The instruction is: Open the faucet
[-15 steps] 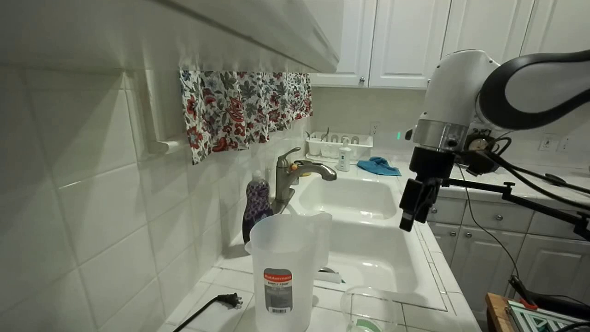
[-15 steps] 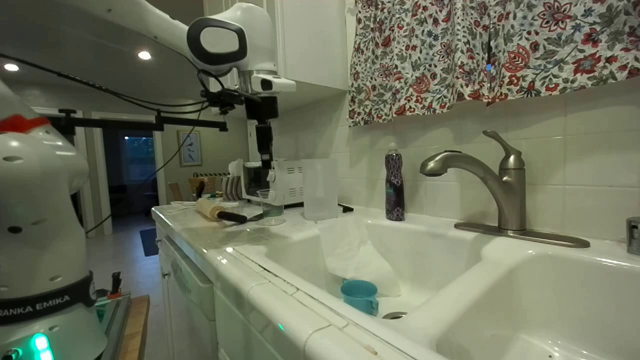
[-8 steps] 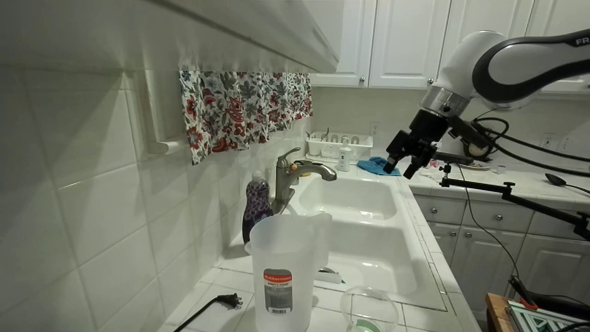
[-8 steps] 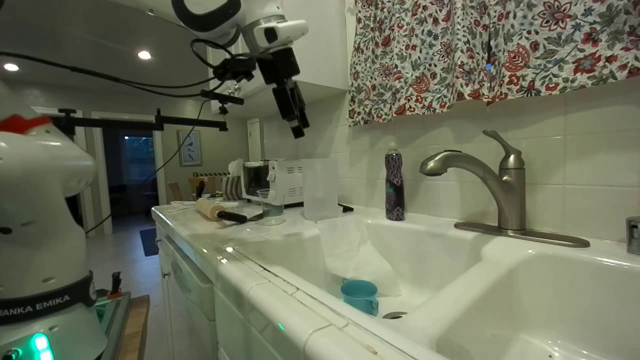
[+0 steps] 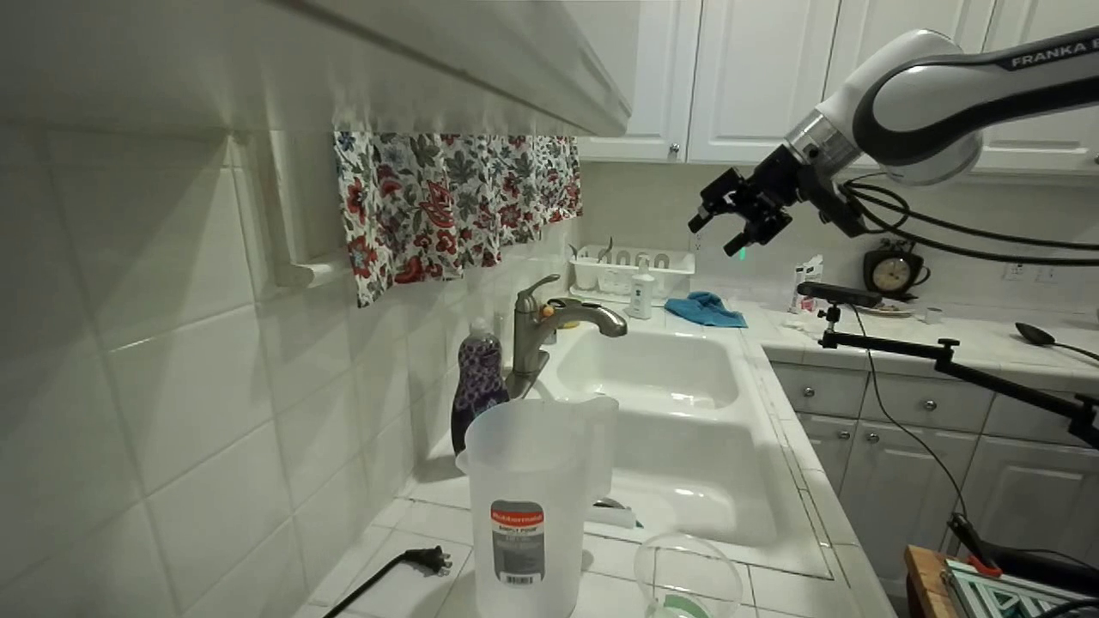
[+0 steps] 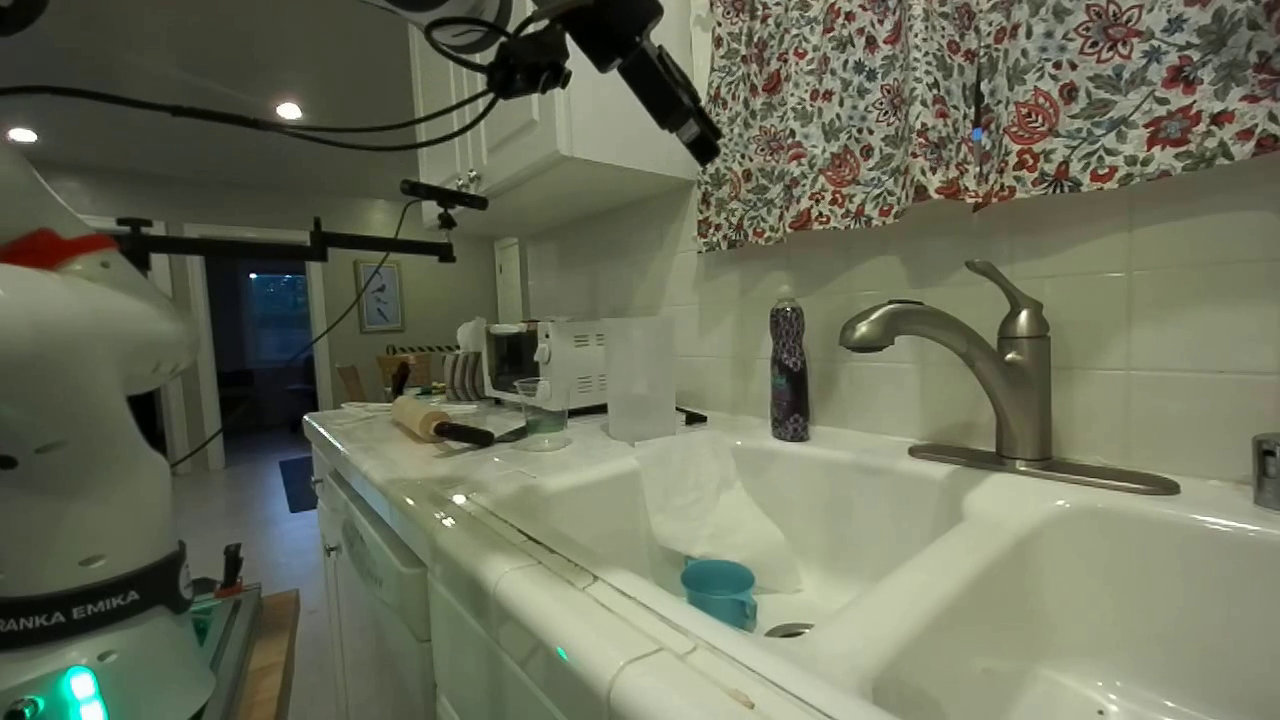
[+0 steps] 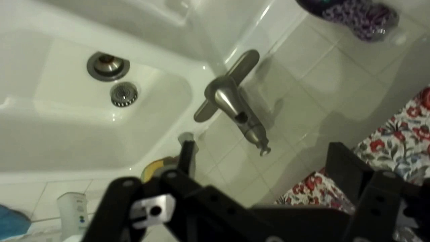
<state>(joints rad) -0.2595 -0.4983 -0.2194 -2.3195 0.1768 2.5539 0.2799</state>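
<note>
While the black two-fingered pincer (image 5: pixel 715 235) hangs up in the air, tipped at an angle on the end of the white robot arm (image 5: pixel 923 112), its fingers (image 7: pixel 347 169) are spread wide. It's well apart from the bronze-grey brushed-metal faucet (image 6: pixel 1022 400) with the short curved spout and lever handle. That one's standing at the back of the glossy white double sink (image 6: pixel 930 575), just beside the white tiled wall (image 6: pixel 1200 320), lever slanting up on the same side as the spout. Nearby on that back edge there's an upright purple-patterned bottle (image 6: pixel 789 375). A small blue cup (image 6: pixel 718 593) sits in one basin (image 6: pixel 860 485), just beside the drain (image 6: pixel 790 631). Closer to me, the white tiled bench (image 5: pixel 421 519) has a tall translucent plastic jug (image 5: pixel 549 472) standing up, a clear cup (image 5: pixel 687 577) beside it, and a black power plug (image 5: pixel 429 560) on the wall side. Down past the other basin you've got a white dish rack (image 5: pixel 614 279) and a crumpled blue cloth (image 5: pixel 706 310), pretty near each other.
</note>
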